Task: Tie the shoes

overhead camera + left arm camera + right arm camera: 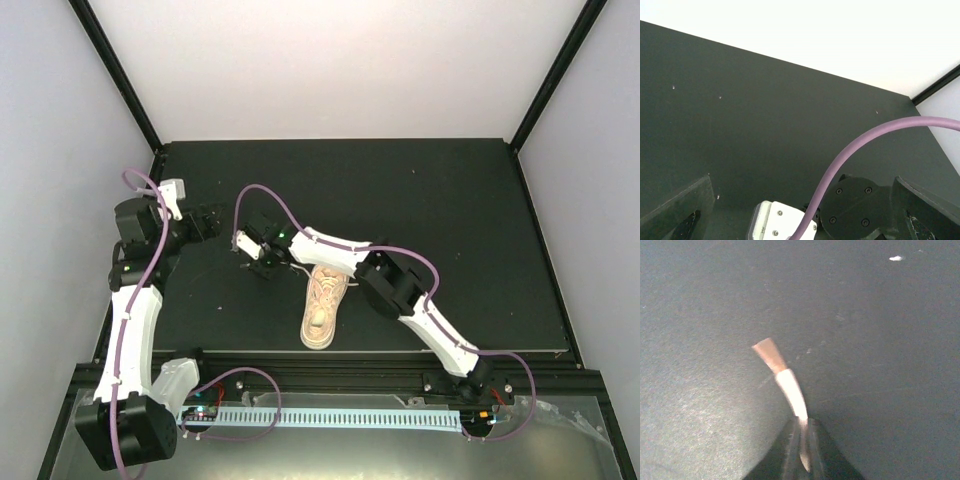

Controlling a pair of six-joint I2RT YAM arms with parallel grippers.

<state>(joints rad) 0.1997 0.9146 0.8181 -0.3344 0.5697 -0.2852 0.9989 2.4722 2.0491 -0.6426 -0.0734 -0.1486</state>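
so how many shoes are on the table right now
1: a beige low-top sneaker on the black table, near its front edge, about midway across. No second shoe shows in any view.

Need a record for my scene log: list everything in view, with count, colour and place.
sneaker: one, beige, mid-table, near edge
lace: one end visible, off-white with tan tip, sticking out of the right gripper above the table
table: one, black, under it all
walls: three, white, around the table
cables: two, purple, one along each arm
left gripper: one, black, open and empty, left part of table
right gripper: one, black, shut on lace, left of sneaker's far end
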